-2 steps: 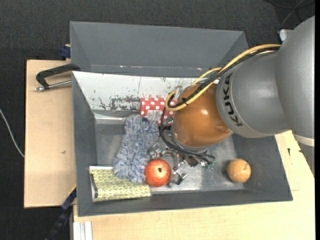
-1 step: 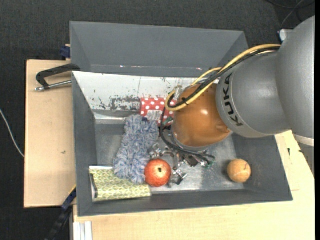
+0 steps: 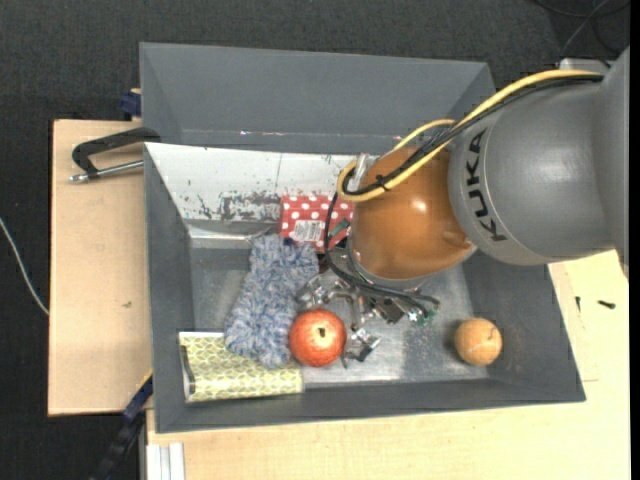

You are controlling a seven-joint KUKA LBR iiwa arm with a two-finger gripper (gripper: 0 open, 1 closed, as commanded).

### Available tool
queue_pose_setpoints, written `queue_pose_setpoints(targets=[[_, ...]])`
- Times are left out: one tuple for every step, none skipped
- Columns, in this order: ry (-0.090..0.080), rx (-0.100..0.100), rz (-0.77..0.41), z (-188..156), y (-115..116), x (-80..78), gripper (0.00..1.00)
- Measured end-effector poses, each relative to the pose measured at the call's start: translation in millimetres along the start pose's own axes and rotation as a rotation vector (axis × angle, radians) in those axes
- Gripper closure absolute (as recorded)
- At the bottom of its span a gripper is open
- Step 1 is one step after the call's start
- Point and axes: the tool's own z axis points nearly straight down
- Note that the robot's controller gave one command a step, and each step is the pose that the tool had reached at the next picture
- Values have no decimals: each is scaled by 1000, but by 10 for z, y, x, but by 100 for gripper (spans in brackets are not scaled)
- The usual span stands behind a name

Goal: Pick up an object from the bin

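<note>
1. Red apple [image 3: 318,338]: round, dimple upward. It lay on the bin floor at about 6 o'clock, near the front wall.
2. Gripper [image 3: 356,330]: stood low over the floor at the apple's 3 o'clock, just beside it. Contact could not be told. Whether the claw was apart or together could not be told.
3. Orange cover [image 3: 405,223]: part of the wrist, above the gripper, with a yellow cable [image 3: 470,118] looped over it.
4. Blue-grey knitted cloth [image 3: 268,298]: crumpled, at the apple's 10 o'clock, touching it.
5. Green patterned packet [image 3: 240,370]: flat, at the bin's 7 o'clock corner, partly under the cloth's lower edge.
6. Red box with white dots [image 3: 312,216]: at 12 o'clock, against the back wall.
7. Tan round fruit [image 3: 478,341]: at 4 o'clock, well apart from the apple.
8. Grey metal bin [image 3: 300,88]: held all the above.
</note>
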Motion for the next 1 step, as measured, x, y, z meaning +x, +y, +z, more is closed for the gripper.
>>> queue_pose_setpoints(targets=[[-4,2,-1,-145,-9,-39,100]])
